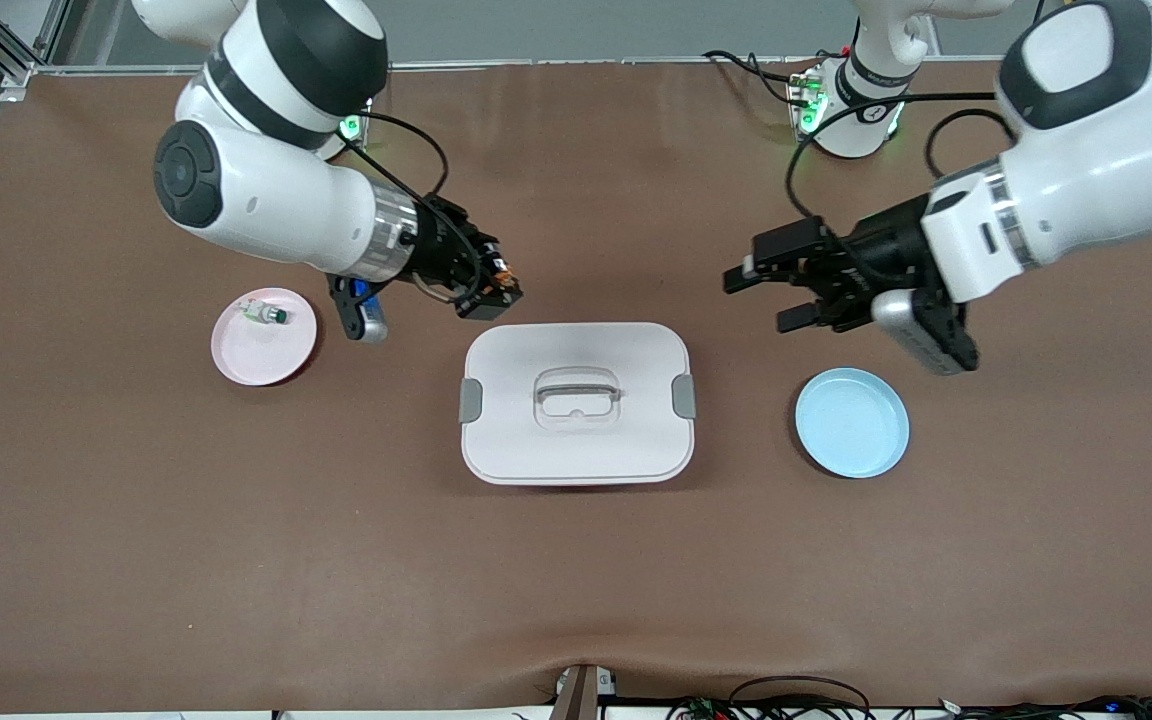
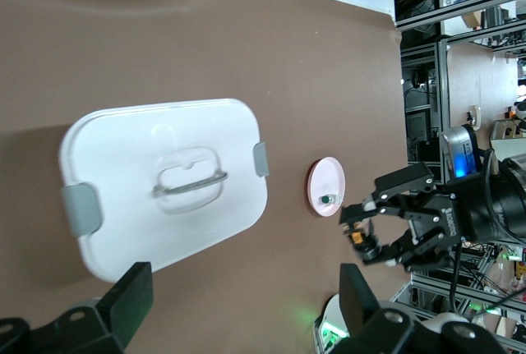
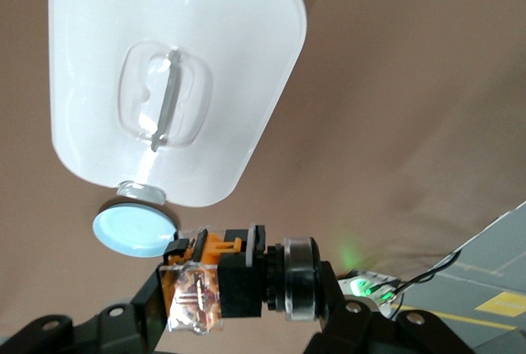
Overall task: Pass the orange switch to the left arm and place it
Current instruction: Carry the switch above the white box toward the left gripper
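My right gripper is shut on the orange switch, a small black-and-orange part with a dark round cap. It hangs over the table by the box's corner toward the right arm's end. The orange switch shows as a small orange spot at the fingertips, and from the left wrist as an orange speck. The box is white with grey clips and a grey lid handle, mid-table. My left gripper is open and empty, over bare table between the box and the blue plate, its fingers pointing toward the right gripper.
A pink plate holding a small clear part with a green cap lies toward the right arm's end. A blue plate lies toward the left arm's end, beside the box. Brown cloth covers the table.
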Controlling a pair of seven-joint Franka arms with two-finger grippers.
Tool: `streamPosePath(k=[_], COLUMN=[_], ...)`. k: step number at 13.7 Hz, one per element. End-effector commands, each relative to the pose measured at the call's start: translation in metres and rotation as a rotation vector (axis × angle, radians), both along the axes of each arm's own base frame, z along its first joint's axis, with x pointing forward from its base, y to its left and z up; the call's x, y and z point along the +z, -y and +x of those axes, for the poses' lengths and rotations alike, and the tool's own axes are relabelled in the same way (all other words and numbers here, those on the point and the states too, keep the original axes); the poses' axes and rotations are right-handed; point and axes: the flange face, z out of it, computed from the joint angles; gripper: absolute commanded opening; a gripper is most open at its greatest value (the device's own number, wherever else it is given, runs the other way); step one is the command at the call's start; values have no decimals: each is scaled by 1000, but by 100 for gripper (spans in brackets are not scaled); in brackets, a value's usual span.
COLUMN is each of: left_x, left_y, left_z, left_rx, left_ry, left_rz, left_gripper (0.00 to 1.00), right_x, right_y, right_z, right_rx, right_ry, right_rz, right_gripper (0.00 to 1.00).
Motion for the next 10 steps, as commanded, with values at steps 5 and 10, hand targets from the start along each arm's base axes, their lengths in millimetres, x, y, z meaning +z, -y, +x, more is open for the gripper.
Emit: streamPosePath(k=[5, 10], left_x=[-14, -49], left_y=[56, 65], left_z=[0, 8], left_rx=[5, 23], left_ry=[35, -44], left_rz=[-58, -91], left_gripper=[100, 100], right_x=[-3, -3], right_y=[-80, -93], right_z=[31, 38], right_rx=[-202, -288], right_ry=[0, 22], right_rz=[68, 109], right_gripper=[0, 0])
